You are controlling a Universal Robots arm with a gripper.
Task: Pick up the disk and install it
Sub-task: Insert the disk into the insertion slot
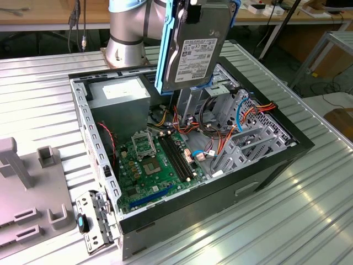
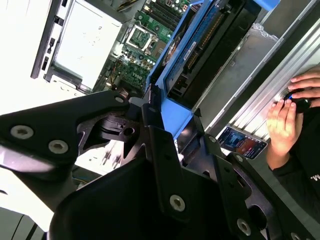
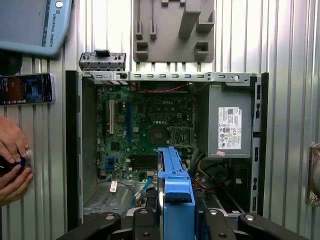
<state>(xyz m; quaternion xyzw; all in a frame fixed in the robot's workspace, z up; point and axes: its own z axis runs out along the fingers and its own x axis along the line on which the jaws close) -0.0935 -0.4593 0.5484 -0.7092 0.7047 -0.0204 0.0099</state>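
Disk [image 1: 196, 47]: hangs on edge in the air above the open computer case [image 1: 276, 160], label face out, blue carrier rails along its edges.
Gripper [image 3: 175, 220]: clenched on the Disk's upper end, with my fingers [image 3: 210, 225] either side of the blue carrier in both wrist views.
Handling: I judge it stiff, dense and shock-sensitive, with slick metal faces. The hold belongs on the blue rails, off the circuit-board side.
Below: drive cage [image 1: 242, 132] with its cables sits toward the exterior view's right. The motherboard [image 1: 149, 165] is mid-case and the power supply [image 1: 118, 96] is at the far left.
Beyond: a grey fixture [image 1: 22, 193] lies on the ribbed table [image 1: 309, 221]. A person's hand [image 3: 12, 155] and a phone [image 3: 25, 89] are beside the case.
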